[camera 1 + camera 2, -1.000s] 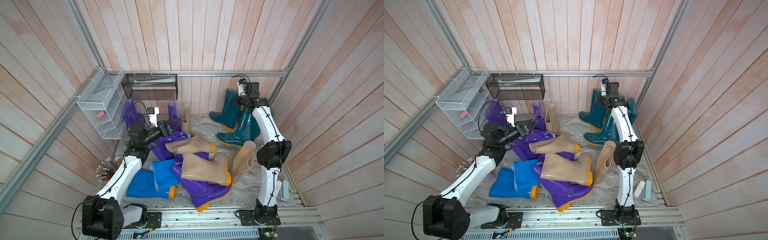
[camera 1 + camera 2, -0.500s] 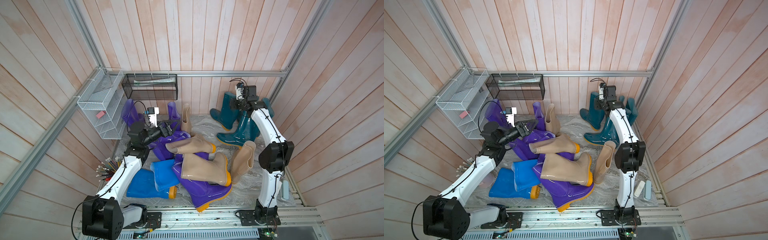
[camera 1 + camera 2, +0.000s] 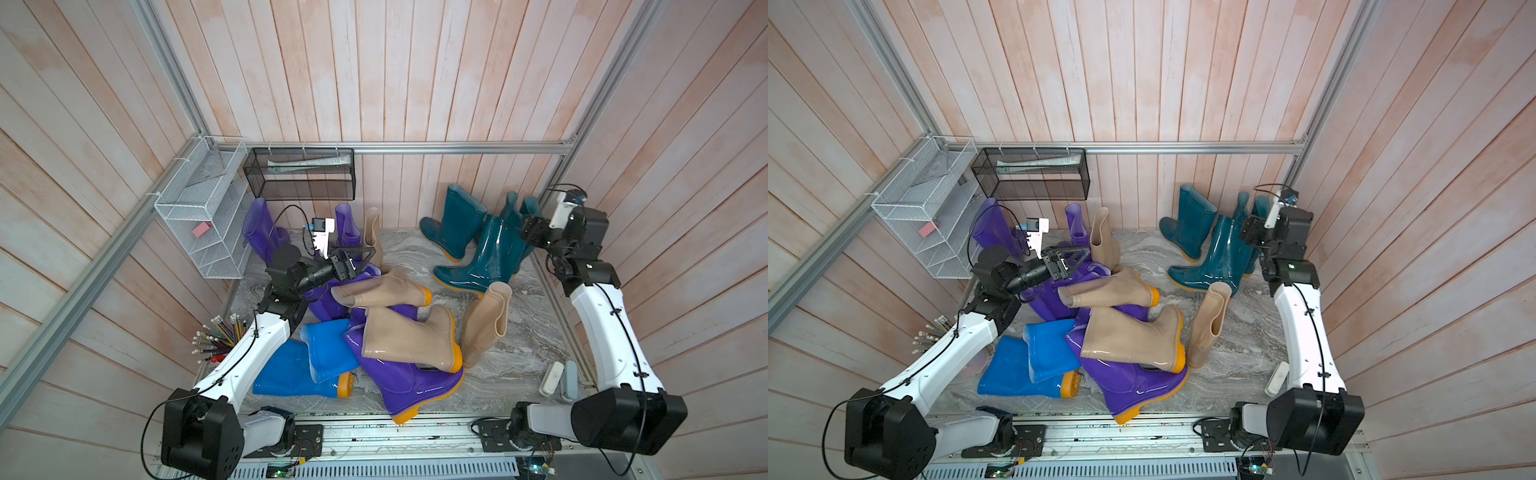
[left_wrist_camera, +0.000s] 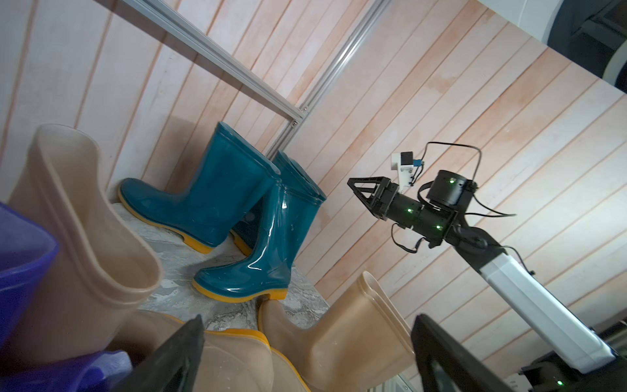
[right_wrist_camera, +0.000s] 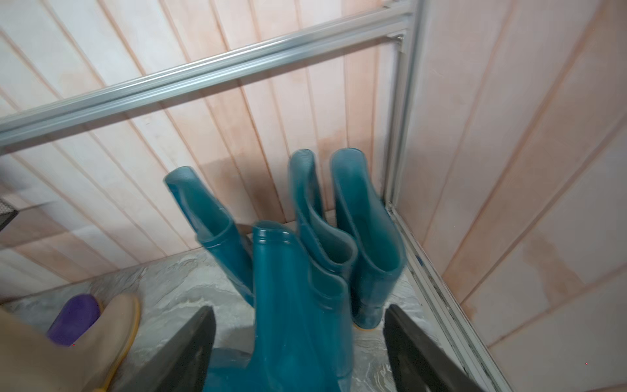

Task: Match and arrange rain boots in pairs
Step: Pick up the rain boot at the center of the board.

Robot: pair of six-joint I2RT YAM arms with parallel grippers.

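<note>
Near the teal boots (image 3: 496,249), the right hand (image 4: 356,186) has spread and withdrawn; left hand (image 3: 365,257) stays spread.

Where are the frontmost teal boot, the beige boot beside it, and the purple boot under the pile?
frontmost teal boot (image 3: 496,253): a top view, mid shaft
beige boot (image 3: 478,336): a top view, shaft side
purple boot (image 3: 411,390): a top view, foot

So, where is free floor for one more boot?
Bare floor lies at the back, between the upright beige boot and the teal boots, and at the front, between the leaning beige boot and the right arm. The purple, blue and beige pile is crowded.
</note>
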